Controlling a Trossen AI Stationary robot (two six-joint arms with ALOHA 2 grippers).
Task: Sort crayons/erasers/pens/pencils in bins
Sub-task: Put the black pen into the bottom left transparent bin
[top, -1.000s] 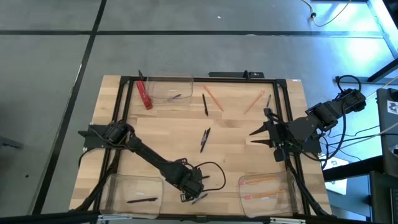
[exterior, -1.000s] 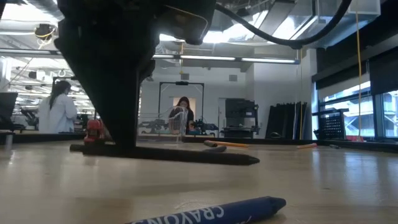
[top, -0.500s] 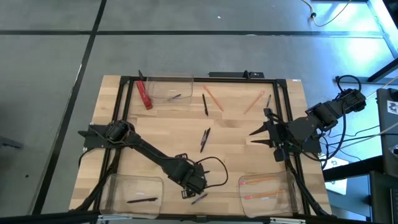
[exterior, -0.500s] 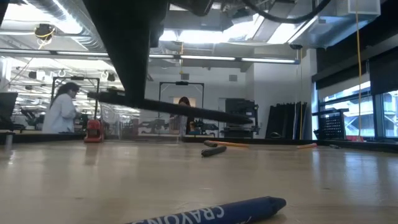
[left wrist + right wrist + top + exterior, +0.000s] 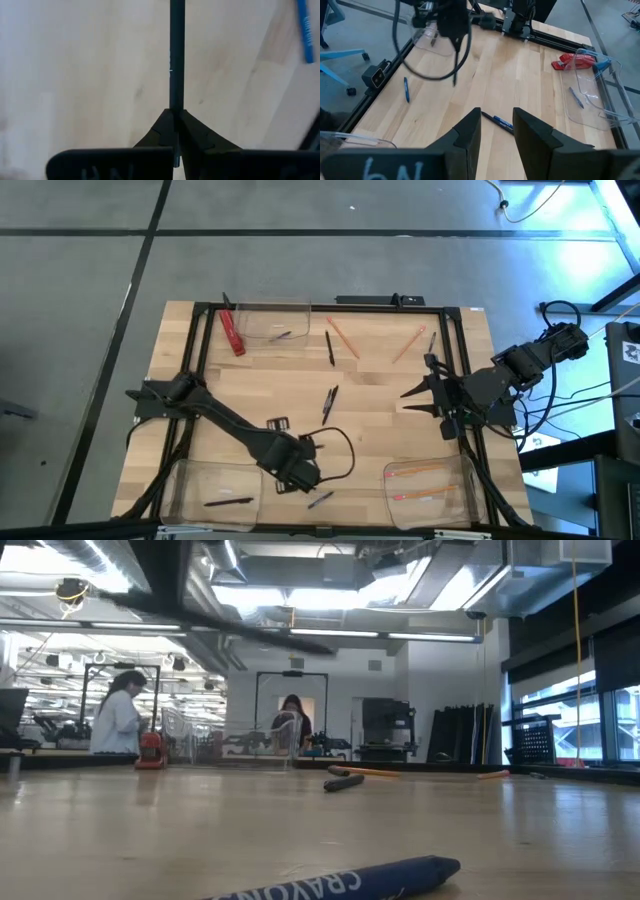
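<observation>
Near the table's front edge, between two bins, the left gripper is hard to read from above; only its wrist view shows the fingers clamped on a black pen, raised off the wood. Low view adds a blue crayon, partly cut off. Right gripper, fingers apart, waits at the right edge.

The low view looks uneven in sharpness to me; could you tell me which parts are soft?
Low view: the blue crayon at the near edge is soft, and a dark streak overhead is blurred. Left wrist view: the black pen in the shut left tool looks soft, as does the wood behind.
</observation>
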